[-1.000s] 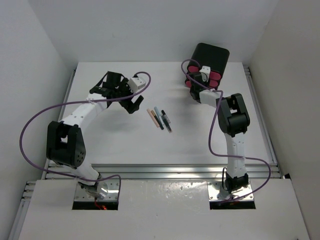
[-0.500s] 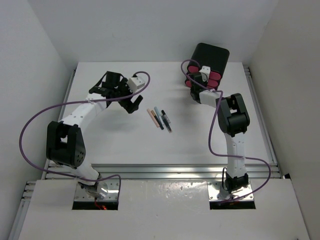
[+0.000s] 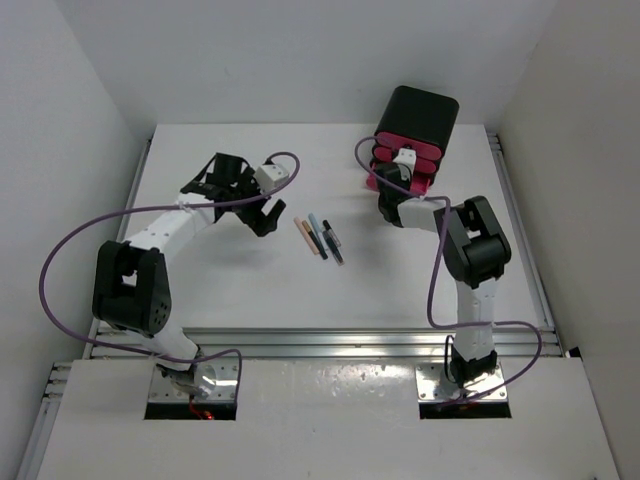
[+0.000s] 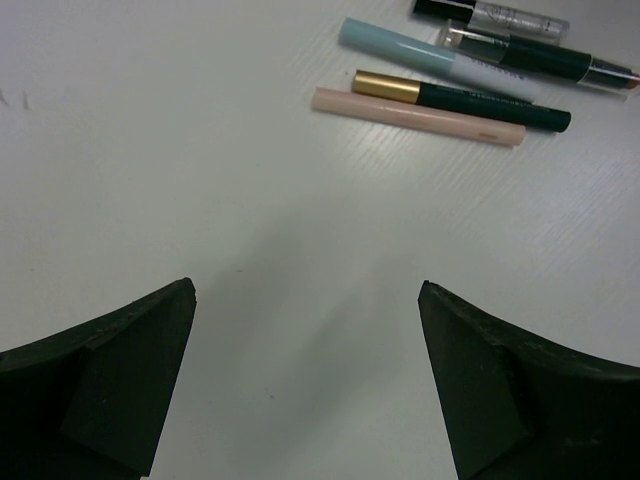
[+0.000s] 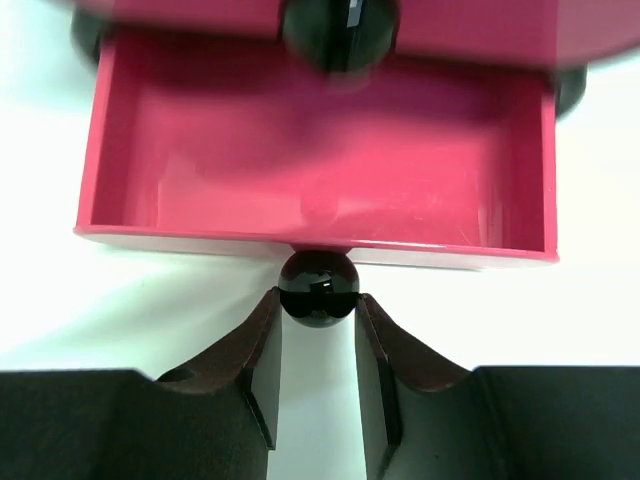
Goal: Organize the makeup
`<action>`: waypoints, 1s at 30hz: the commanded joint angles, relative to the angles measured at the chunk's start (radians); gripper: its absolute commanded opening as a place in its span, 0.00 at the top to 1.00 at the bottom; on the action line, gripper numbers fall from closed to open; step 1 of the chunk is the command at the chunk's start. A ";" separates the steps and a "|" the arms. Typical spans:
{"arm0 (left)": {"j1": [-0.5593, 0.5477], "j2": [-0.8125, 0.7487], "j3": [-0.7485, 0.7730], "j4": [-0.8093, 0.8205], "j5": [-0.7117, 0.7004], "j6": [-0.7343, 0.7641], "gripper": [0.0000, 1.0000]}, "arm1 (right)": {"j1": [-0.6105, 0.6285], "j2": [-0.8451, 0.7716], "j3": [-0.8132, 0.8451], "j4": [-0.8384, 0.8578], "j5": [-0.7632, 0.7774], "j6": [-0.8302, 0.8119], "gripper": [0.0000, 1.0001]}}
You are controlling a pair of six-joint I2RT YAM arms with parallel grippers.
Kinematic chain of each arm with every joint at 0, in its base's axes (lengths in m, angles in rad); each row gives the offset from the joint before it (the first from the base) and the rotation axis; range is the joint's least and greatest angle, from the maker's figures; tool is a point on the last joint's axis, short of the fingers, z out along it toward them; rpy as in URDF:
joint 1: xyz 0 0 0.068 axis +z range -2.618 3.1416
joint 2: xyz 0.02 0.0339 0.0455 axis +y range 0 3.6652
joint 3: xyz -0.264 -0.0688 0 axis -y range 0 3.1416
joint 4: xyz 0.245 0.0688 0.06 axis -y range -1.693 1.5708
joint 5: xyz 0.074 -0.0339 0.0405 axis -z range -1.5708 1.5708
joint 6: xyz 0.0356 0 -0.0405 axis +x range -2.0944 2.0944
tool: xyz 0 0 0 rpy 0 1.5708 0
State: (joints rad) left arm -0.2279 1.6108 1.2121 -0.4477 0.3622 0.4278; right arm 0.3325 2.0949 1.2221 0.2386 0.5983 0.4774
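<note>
The makeup in view is a row of thin pencils lying mid-table: a beige one, a dark one with a gold end, a pale blue one and a black one. My left gripper hovers open just left of them, with only bare table between its fingers. My right gripper is shut on the black knob of a pink drawer. That drawer is pulled out and has nothing in it.
The black box with its pink drawers stands at the back right. White walls close in the table on three sides. A metal rail runs along the near edge. Purple cables loop beside both arms.
My right gripper closed on the drawer knob and drew the drawer out toward the near side. My left gripper shifted a little nearer the pencils, still open.
</note>
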 commanded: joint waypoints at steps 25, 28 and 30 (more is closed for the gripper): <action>0.015 -0.304 -0.523 0.200 -0.407 -0.347 0.05 | 0.191 -0.297 -0.049 -0.405 -0.593 -0.353 0.03; -0.027 -0.382 -0.594 0.248 -0.430 -0.337 0.05 | 0.192 -0.247 0.046 -0.485 -0.768 -0.382 0.34; -0.051 -0.417 -0.629 0.300 -0.445 -0.349 0.05 | 0.191 -0.219 0.074 -0.525 -0.842 -0.369 0.55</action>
State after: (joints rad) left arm -0.2432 1.2591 0.6155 -0.2523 -0.0452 0.1074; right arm 0.5247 1.8370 1.2293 -0.1864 -0.0090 0.1558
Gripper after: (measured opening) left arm 0.948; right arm 0.508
